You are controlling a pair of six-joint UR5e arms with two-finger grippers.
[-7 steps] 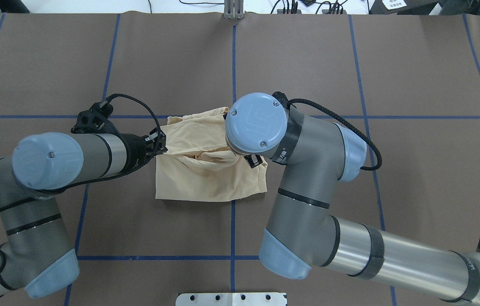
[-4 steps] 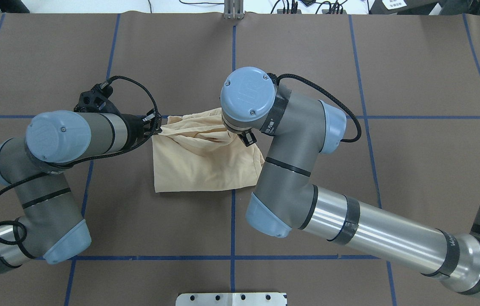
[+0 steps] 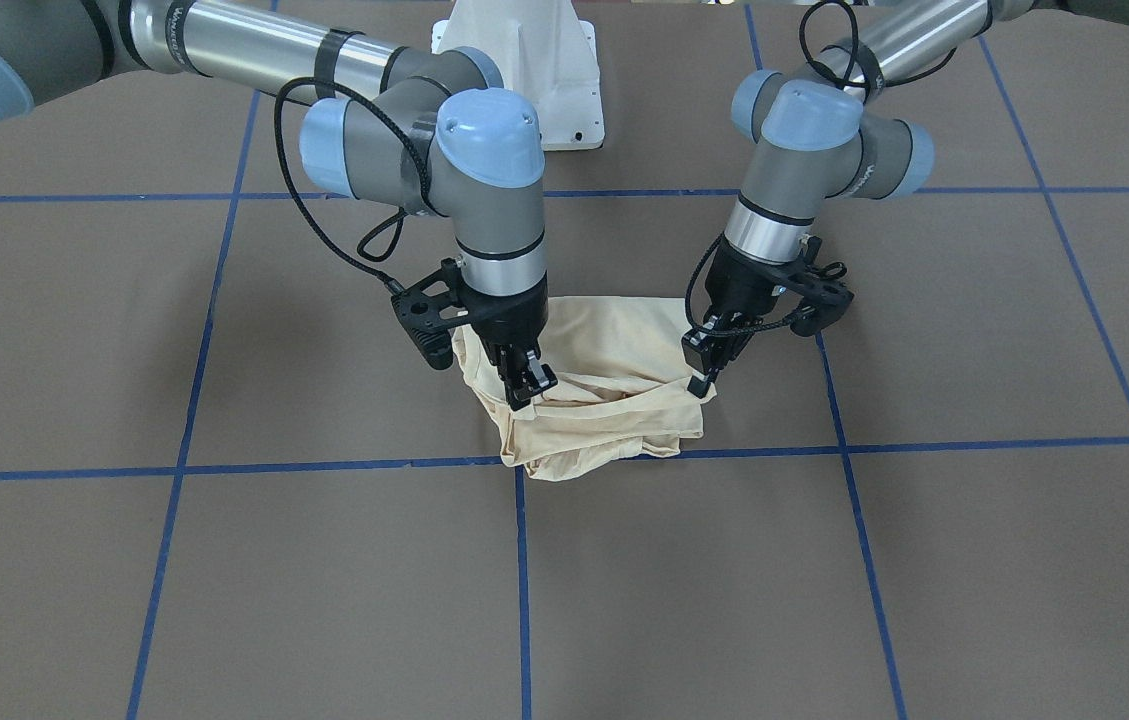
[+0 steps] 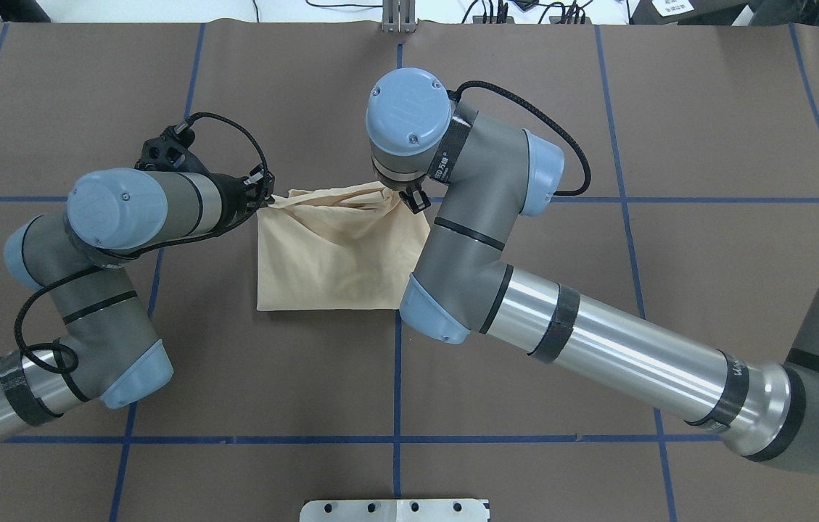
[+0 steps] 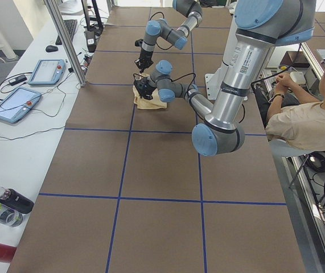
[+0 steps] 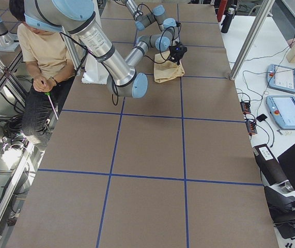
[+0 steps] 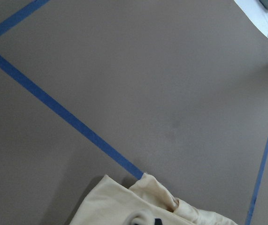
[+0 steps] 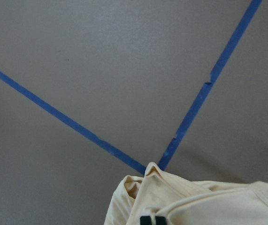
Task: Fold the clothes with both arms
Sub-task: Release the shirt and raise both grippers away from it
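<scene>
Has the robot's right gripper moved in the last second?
Yes. In the overhead view the right gripper has travelled away from the robot, reaching the crosswise blue tape line it was well short of, pulling an edge of the shirt along.

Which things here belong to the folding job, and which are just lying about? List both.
Job: shirt; left gripper and right gripper, each pinching a far corner.
Lying about: teach pendants, bottles, seated person.
</scene>
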